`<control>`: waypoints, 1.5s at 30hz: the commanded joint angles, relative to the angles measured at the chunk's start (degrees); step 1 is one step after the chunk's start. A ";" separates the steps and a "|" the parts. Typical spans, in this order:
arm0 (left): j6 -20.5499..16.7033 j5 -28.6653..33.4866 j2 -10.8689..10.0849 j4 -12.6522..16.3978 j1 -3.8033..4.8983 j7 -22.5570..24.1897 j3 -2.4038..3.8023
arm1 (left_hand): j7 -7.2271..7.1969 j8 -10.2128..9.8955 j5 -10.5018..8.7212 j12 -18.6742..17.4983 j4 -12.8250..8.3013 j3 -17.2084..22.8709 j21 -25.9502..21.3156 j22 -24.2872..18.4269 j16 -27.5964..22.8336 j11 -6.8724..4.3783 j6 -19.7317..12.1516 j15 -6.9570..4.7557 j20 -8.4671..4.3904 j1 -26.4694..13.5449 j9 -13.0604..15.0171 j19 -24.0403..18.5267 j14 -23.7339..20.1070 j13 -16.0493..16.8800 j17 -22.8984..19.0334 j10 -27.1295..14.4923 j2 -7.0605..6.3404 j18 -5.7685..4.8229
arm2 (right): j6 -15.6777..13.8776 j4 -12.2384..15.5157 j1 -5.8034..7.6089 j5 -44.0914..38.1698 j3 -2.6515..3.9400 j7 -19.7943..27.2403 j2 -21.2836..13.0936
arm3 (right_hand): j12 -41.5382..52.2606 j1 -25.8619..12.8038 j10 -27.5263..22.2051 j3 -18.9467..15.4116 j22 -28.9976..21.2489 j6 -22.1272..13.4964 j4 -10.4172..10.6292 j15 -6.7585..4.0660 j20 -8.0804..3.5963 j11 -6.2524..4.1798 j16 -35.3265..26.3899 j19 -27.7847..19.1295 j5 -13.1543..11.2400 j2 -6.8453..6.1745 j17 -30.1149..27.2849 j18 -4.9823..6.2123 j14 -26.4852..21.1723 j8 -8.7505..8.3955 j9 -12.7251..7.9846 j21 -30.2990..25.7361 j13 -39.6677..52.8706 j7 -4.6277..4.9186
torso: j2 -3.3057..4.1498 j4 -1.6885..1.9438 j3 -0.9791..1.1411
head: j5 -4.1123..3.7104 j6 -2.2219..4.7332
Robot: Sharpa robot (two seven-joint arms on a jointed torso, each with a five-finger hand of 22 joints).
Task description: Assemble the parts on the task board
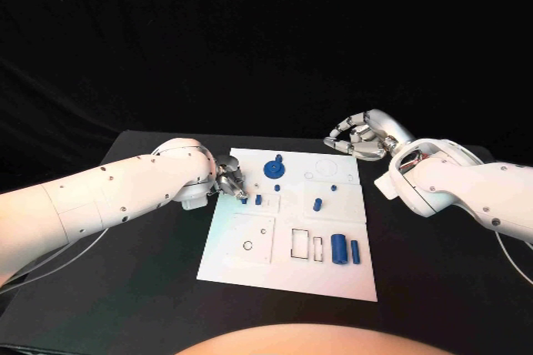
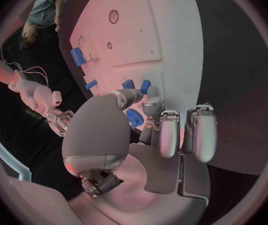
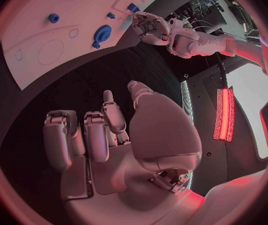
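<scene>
A black tabletop (image 1: pixel 444 278) sits in a dark room, and a flat white task board (image 1: pixel 291 270) lies in the middle of it. The left hand (image 1: pixel 228 178) is at the board's far-left edge, low down over it. Its fingers are curled in close together, and a small blue part (image 2: pixel 134 118) shows right at its fingertips, but I cannot tell if the hand is really holding it or only touching it. Just past those fingers stand two little blue pegs (image 1: pixel 259 200), and a bit farther off is a round blue gear (image 1: pixel 273 169) with a small knob. Across the board from this hand are a short blue plug (image 1: pixel 318 203), and nearer the robot a fat blue cylinder (image 1: pixel 339 249) with a thin blue bar (image 1: pixel 356 252) beside it, next to some empty slots. The right hand (image 1: pixel 357 138) is up off the board, past its far-right corner, with its fingers curled loosely and nothing in them. I think the step now is picking up or pushing in the small part at the left fingertips. To do it well, the hand should go slowly, keep the part straight up, and not bump the pegs next to it. The right hand should stay out of the way.
</scene>
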 commanded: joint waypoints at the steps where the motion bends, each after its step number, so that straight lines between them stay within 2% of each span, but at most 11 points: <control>1: -0.42 0.57 -0.23 -0.17 -0.42 -0.87 -0.28 | -1.13 -0.26 -0.74 -0.52 -6.46 6.11 0.03 7.04 0.29 -0.45 -0.26 -0.78 0.07 -3.21 0.42 0.05 5.98 -0.27 14.97 0.48 0.21 -0.49 | -0.02 0.04 -0.03 -0.49 0.01 0.47 0.01 | -0.09 -0.56 0.08 -0.01 11.90 -0.06 0.00 -0.41 -0.22 -0.30 -0.32 2.94 0.20 -0.06 7.67 0.47 4.49 0.05 -0.09 -0.29 -0.06 -0.43 | -0.04 0.00 -0.01 | -0.03 0.20; 7: -2.59 1.10 -0.68 -0.15 -0.42 -0.84 -0.12 | -0.97 -1.48 -1.30 -0.69 -1.07 1.66 -0.12 6.88 0.08 -0.30 0.42 -0.74 -0.05 -8.36 0.05 -0.01 5.86 -0.37 14.59 0.26 -0.18 -0.46 | -0.06 -0.01 -0.03 -0.45 0.01 0.53 0.00 | -0.16 -0.57 0.00 -0.02 11.84 -0.08 0.00 -0.41 -0.22 -0.30 -0.35 2.88 0.20 -0.07 7.59 0.49 4.47 0.05 -0.10 -0.38 -0.14 -0.42 | 0.01 -0.02 -0.04 | -0.01 0.42; 15: -4.34 2.01 -1.83 0.47 -0.39 -0.94 0.08 | -1.01 -2.72 -1.04 -0.70 4.59 -6.36 -0.27 6.79 -0.04 -0.30 1.31 -0.76 -0.11 -10.89 -0.01 0.01 5.80 -0.19 14.38 0.07 -0.45 -0.44 | -0.11 -0.06 -0.03 -0.43 0.01 0.55 -0.04 | -0.16 -0.57 0.00 -0.02 11.84 -0.08 0.00 -0.41 -0.22 -0.30 -0.35 2.88 0.20 -0.07 7.59 0.49 4.47 0.05 -0.10 -0.38 -0.14 -0.42 | -0.03 -0.02 0.01 | -0.06 0.50; 24: -6.45 4.38 -2.84 1.37 -0.36 -0.78 0.61 | -1.01 -3.28 -1.13 -0.82 5.20 -10.87 -0.38 6.68 -0.15 -0.27 1.71 -0.77 -0.16 -12.76 0.17 -0.04 5.74 -0.16 14.19 -0.04 0.37 -0.41 | -0.23 -0.09 -0.04 -0.43 0.01 0.61 -0.06 | -0.22 -0.60 -0.07 -0.03 11.78 -0.15 0.00 -0.41 -0.23 -0.29 -0.38 2.83 0.20 -0.10 7.52 0.51 4.45 0.04 -0.12 -0.47 -0.21 -0.41 | -0.01 -0.02 0.01 | -0.04 0.64; 29: -11.93 7.95 -3.46 1.91 -0.36 3.86 0.91 | -0.96 -3.69 -1.06 -1.30 5.25 -12.23 -0.66 6.18 -0.39 -0.23 1.37 -0.77 -0.19 -13.81 0.21 -0.44 5.62 -0.73 13.77 -0.43 1.24 -0.28 | -0.29 -0.08 -0.04 -0.42 0.01 0.63 -0.17 | -0.22 -0.60 -0.07 -0.03 11.78 -0.15 0.00 -0.41 -0.23 -0.29 -0.38 2.83 0.20 -0.10 7.52 0.51 4.45 0.04 -0.12 -0.47 -0.21 -0.41 | 0.00 -0.01 0.02 | -0.20 0.75; 33: -16.85 11.63 -3.63 2.25 -0.35 10.81 0.99 | 1.63 -6.37 -0.68 -12.26 4.83 -13.41 -7.47 -5.52 -6.52 2.16 -4.71 1.24 1.00 -10.73 -0.15 -10.39 1.69 -14.22 4.41 -11.47 2.17 2.53 | -0.33 -0.10 -0.04 -0.41 0.01 0.63 -0.27 | -0.22 -0.60 -0.07 -0.03 11.78 -0.15 0.00 -0.41 -0.23 -0.29 -0.38 2.83 0.20 -0.10 7.52 0.51 4.45 0.04 -0.12 -0.47 -0.21 -0.41 | -0.02 0.04 0.02 | -0.42 0.87; 35: -19.54 12.69 -3.46 2.46 -0.37 15.77 0.96 | 3.52 -7.16 -0.55 -14.30 3.51 -12.92 -15.45 -16.84 -14.80 3.91 -8.00 2.96 2.38 -4.61 -0.42 -20.56 -4.93 -15.10 -6.26 -17.02 1.67 5.04 | -0.35 -0.17 -0.04 -0.37 0.01 0.65 -0.31 | -0.22 -0.60 -0.07 -0.03 11.78 -0.15 0.00 -0.41 -0.23 -0.29 -0.38 2.83 0.20 -0.10 7.52 0.51 4.45 0.04 -0.12 -0.47 -0.21 -0.41 | 0.01 0.04 -0.01 | -0.58 0.92; 37: -21.26 12.18 -3.19 2.63 -0.44 19.84 0.83 | 5.06 -7.95 -0.82 -17.17 1.24 -10.88 -22.33 -24.93 -21.33 5.74 -10.11 4.22 4.00 2.73 -1.21 -27.83 -11.09 -17.12 -13.96 -22.02 1.57 6.48 | -0.34 -0.24 -0.04 -0.32 0.01 0.68 -0.33 | -0.30 -0.62 -0.15 -0.03 11.65 -0.19 0.00 -0.41 -0.23 -0.29 -0.45 2.70 0.21 -0.11 7.34 0.57 4.41 0.04 -0.13 -0.66 -0.30 -0.41 | 0.02 0.05 -0.06 | -0.60 1.01; 38: -21.84 11.20 -3.03 2.70 -0.56 21.99 0.76 | 5.20 -8.19 -0.63 -17.93 0.08 -10.23 -24.39 -27.66 -23.44 5.50 -10.53 4.45 4.14 4.71 -1.42 -30.25 -13.04 -17.58 -16.58 -23.16 1.25 7.14 | -0.33 -0.28 -0.04 -0.29 0.01 0.69 -0.34 | -0.30 -0.62 -0.15 -0.03 11.65 -0.19 0.00 -0.41 -0.23 -0.29 -0.45 2.70 0.21 -0.11 7.34 0.57 4.41 0.04 -0.13 -0.66 -0.30 -0.41 | 0.03 0.02 -0.06 | -0.61 1.04; 41: -23.34 4.49 -2.40 2.92 -1.24 27.37 0.56 | 6.01 -9.02 -0.91 -21.53 -1.72 -8.28 -23.34 -25.36 -24.45 6.61 -11.43 5.39 5.09 9.08 -2.66 -27.89 -15.05 -20.60 -18.39 -27.07 0.98 6.70 | -0.28 -0.37 -0.04 -0.21 0.01 0.75 -0.31 | -0.39 -0.61 -0.24 -0.02 11.58 -0.20 -0.01 -0.41 -0.23 -0.29 -0.52 2.63 0.21 -0.11 7.18 0.60 4.37 0.04 -0.13 -0.76 -0.39 -0.41 | 0.02 -0.02 -0.08 | -0.72 1.18; 45: -24.41 -2.89 -1.30 2.48 -1.94 30.22 0.21 | 6.31 -9.93 -1.27 -23.83 -1.87 -8.37 -22.91 -24.79 -24.65 7.12 -12.67 5.90 5.60 9.94 -3.93 -27.39 -16.37 -22.92 -19.61 -28.90 -0.49 6.68 | -0.21 -0.43 -0.05 -0.14 0.01 0.80 -0.21 | -0.52 -0.60 -0.37 -0.02 11.51 -0.21 -0.01 -0.41 -0.23 -0.29 -0.56 2.56 0.22 -0.11 7.07 0.63 4.35 0.04 -0.14 -0.87 -0.54 -0.41 | 0.05 -0.11 -0.08 | -0.77 1.25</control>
